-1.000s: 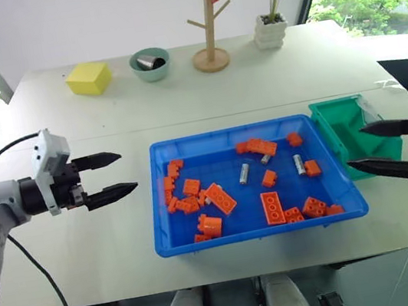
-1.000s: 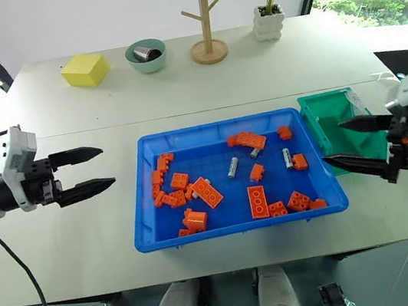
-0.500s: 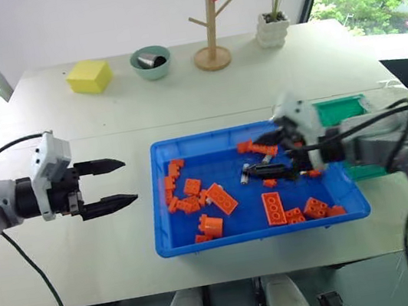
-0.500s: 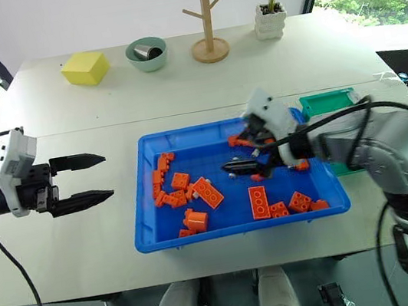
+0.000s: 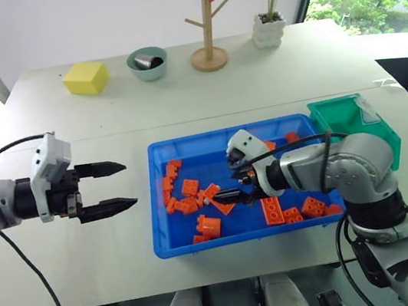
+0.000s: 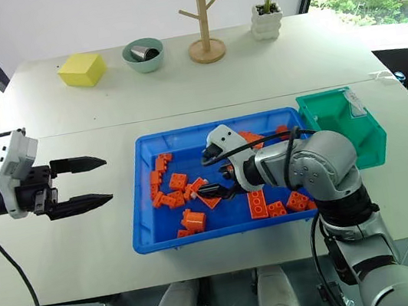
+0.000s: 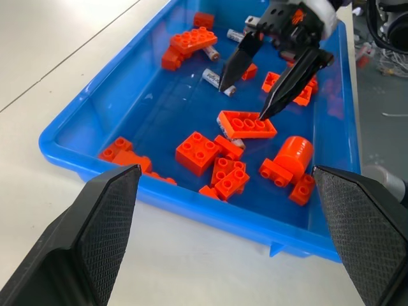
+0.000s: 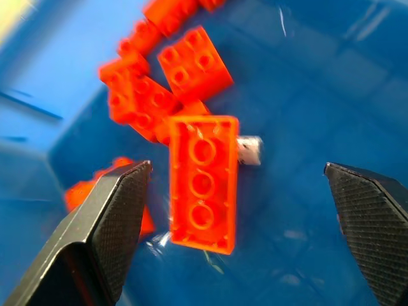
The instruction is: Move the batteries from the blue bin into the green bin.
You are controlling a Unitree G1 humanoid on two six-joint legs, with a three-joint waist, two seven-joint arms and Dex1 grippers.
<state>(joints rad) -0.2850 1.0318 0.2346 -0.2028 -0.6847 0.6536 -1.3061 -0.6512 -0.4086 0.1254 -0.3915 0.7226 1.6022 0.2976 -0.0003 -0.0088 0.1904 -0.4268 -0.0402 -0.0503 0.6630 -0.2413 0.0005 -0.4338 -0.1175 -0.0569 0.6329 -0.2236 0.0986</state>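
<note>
Because the batteries lie among orange bricks in the blue bin at the table's near edge, the right gripper hangs over them with fingers spread wide and empty, likely lining up a pick. The left gripper, also open, waits beside the blue bin's left rim. The green bin touches its far right corner.

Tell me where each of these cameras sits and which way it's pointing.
Head pair: on the head, looking down over the blue bin; both arms show.
Left wrist: behind the open left gripper, facing the bin's orange bricks, a battery and the right gripper.
Right wrist: behind the open right gripper, close above the same long brick.
</note>
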